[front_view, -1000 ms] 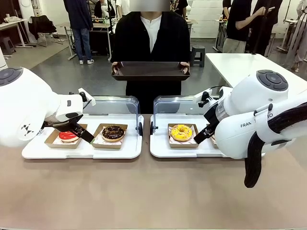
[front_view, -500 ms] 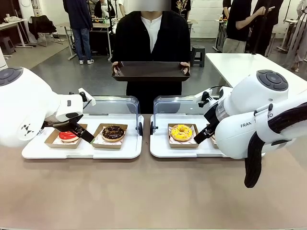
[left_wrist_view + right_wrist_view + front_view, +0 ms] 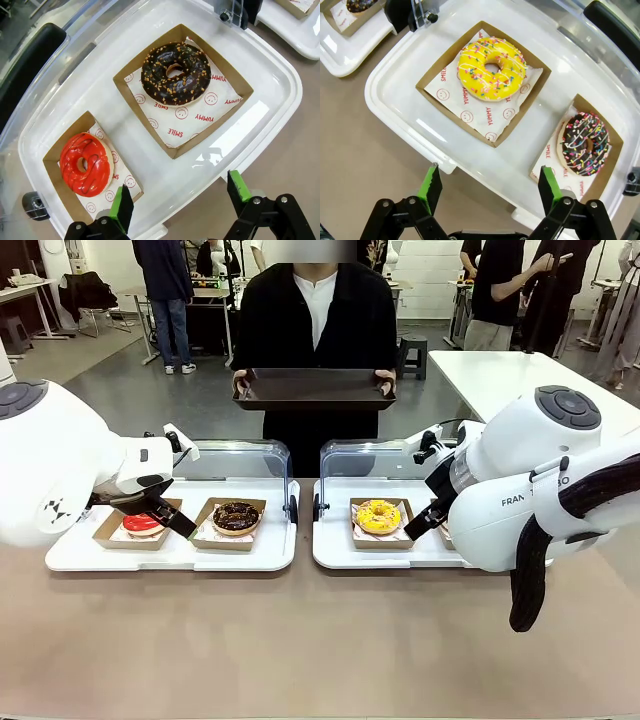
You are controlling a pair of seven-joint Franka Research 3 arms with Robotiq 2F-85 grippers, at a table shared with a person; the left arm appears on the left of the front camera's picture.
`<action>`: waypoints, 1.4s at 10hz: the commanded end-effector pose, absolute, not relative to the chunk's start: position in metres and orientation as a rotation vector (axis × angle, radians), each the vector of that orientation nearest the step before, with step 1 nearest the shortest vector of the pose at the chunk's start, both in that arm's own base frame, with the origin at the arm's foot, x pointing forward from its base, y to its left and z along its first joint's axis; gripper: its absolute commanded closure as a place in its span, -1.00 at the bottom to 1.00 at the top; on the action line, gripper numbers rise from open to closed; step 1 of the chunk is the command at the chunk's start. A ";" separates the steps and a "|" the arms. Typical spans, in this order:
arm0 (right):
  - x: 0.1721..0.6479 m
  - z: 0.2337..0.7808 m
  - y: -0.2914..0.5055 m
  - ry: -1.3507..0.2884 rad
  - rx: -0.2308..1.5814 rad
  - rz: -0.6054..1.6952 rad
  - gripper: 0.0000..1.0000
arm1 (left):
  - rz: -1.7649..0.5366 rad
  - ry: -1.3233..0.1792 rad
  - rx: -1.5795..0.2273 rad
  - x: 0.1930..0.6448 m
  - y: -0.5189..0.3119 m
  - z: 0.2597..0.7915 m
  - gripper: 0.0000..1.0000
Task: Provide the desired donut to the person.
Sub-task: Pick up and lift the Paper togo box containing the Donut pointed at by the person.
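The person (image 3: 315, 315) in a black shirt stands across the table holding a dark empty tray (image 3: 314, 387) in both hands. On the left white tray (image 3: 250, 550) sit a red-glazed donut (image 3: 141, 524) (image 3: 85, 163) and a chocolate donut with nut bits (image 3: 236, 516) (image 3: 175, 74), each in a cardboard box. The right white tray (image 3: 335, 545) holds a yellow sprinkled donut (image 3: 378, 515) (image 3: 491, 68) and a chocolate sprinkled donut (image 3: 584, 144). My left gripper (image 3: 160, 512) (image 3: 180, 200) hovers open over the red donut's box. My right gripper (image 3: 428, 515) (image 3: 487, 187) hangs open above its tray's near edge.
Clear hinged lids (image 3: 235, 455) (image 3: 365, 455) stand open behind both white trays. The brown tabletop (image 3: 300, 640) lies bare in front. A white table (image 3: 520, 375) stands at the back right, and other people stand farther off.
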State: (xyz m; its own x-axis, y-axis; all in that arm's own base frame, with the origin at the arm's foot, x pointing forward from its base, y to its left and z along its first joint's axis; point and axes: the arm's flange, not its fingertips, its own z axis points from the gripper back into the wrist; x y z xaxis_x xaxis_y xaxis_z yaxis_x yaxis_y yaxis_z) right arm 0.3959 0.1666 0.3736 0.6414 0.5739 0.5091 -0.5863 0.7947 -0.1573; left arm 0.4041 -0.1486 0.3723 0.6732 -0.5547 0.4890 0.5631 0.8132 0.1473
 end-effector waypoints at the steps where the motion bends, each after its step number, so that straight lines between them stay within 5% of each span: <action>1: 0.396 0.374 0.167 -0.572 0.023 0.661 -1.00 | -0.629 -0.545 -0.016 0.404 -0.149 0.372 -1.00; 10: 0.288 0.534 0.072 -0.543 -0.057 0.666 -1.00 | -0.741 -0.546 0.010 0.331 -0.088 0.547 -1.00; 14: 0.293 0.550 0.075 -0.555 -0.036 0.640 -1.00 | -0.734 -0.560 -0.010 0.324 -0.087 0.556 -1.00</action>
